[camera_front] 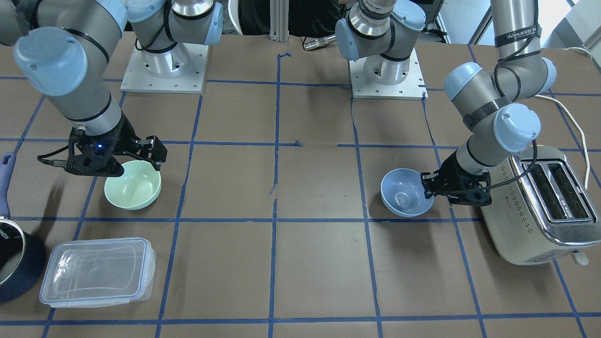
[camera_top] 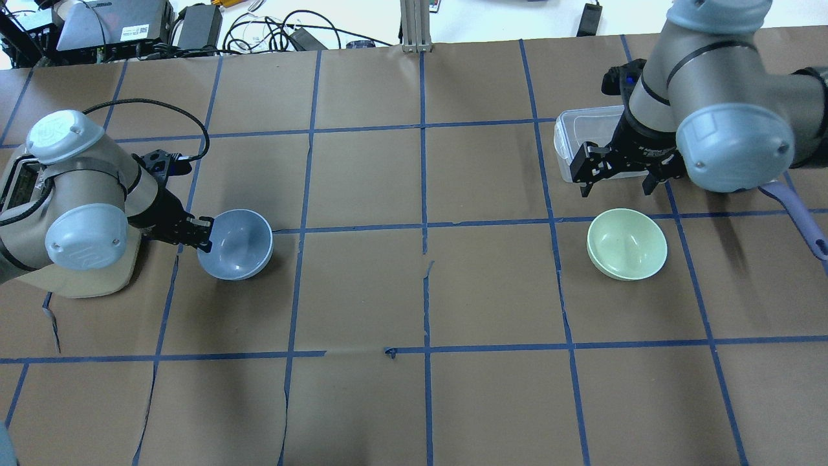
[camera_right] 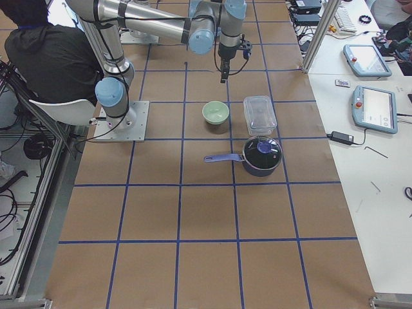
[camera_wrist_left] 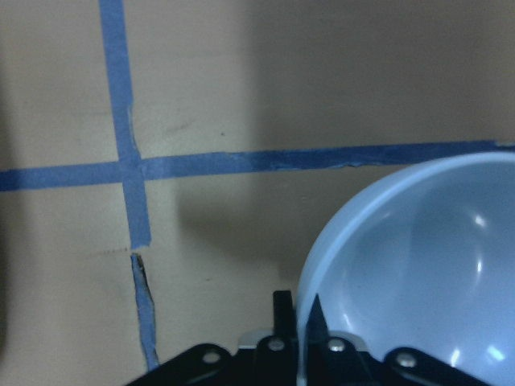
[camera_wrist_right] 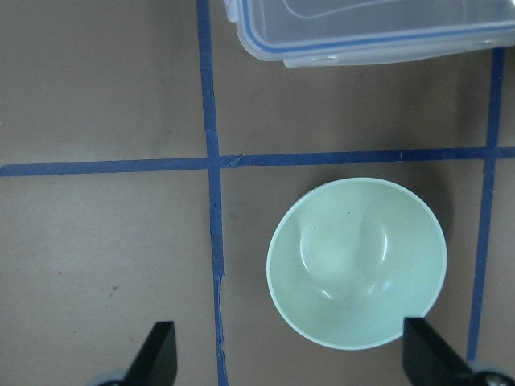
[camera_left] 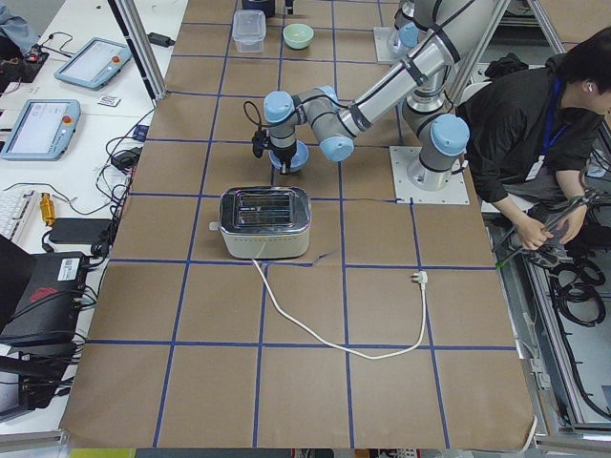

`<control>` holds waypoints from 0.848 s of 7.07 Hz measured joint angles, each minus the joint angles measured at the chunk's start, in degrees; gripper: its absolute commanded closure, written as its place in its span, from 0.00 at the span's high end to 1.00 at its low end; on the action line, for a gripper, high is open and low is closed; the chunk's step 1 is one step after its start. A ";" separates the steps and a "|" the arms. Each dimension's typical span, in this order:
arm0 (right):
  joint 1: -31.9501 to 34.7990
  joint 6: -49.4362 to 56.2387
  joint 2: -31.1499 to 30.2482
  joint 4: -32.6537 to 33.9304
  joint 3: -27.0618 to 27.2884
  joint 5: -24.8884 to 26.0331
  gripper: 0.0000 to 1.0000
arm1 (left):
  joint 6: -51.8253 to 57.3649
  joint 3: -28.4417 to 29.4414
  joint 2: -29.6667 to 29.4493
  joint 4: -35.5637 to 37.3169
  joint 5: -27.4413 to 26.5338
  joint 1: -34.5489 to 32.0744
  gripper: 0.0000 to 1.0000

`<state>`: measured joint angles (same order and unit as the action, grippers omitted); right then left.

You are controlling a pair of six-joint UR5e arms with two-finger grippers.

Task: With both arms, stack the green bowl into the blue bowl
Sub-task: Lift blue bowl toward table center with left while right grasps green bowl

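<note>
At blue bowl [camera_top: 240, 243], left end effector [camera_top: 206, 235] clamped

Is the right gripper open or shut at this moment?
Open. The right gripper has its fingers wide apart above the green bowl, not touching it.

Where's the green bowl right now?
Overhead view, right side: green bowl sits upright on the table, untouched, beside the clear container, with the open right gripper above it.
</note>
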<state>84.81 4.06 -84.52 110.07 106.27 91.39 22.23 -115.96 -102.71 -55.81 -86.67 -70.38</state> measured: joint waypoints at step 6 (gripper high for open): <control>-0.19 4.16 3.19 18.48 14.43 0.74 1.00 | -29.32 4.73 -0.93 0.25 5.63 -26.43 0.00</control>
<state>84.62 8.21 -81.33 128.55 120.70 92.13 -7.09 -111.24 -103.63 -55.56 -81.04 -96.81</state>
